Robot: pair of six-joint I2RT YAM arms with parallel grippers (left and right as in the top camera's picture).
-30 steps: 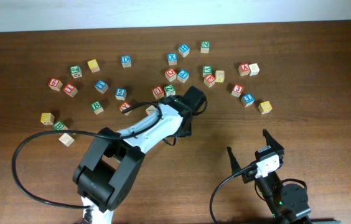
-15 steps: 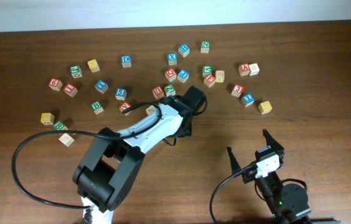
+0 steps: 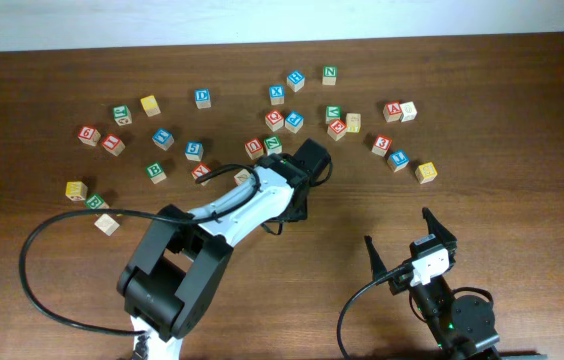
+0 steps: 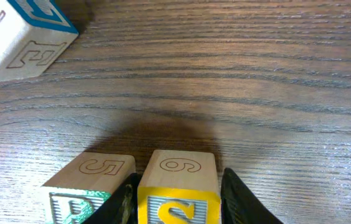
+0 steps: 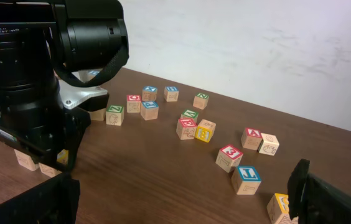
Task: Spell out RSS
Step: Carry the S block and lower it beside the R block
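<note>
In the left wrist view my left gripper has a finger on each side of a yellow S cube that rests on the table. A cube with a green letter, its lower part cut off, stands against the left finger. From overhead the left arm's head hides both cubes. Other yellow cubes lie at the far left, upper left and right; I cannot read their letters. My right gripper is open and empty near the front, also in its own view.
Many letter cubes lie scattered across the far half of the table. A blue-edged cube sits ahead and left of the left gripper. A red 3 cube and a blue T cube lie ahead of the right gripper. A black cable loops at front left.
</note>
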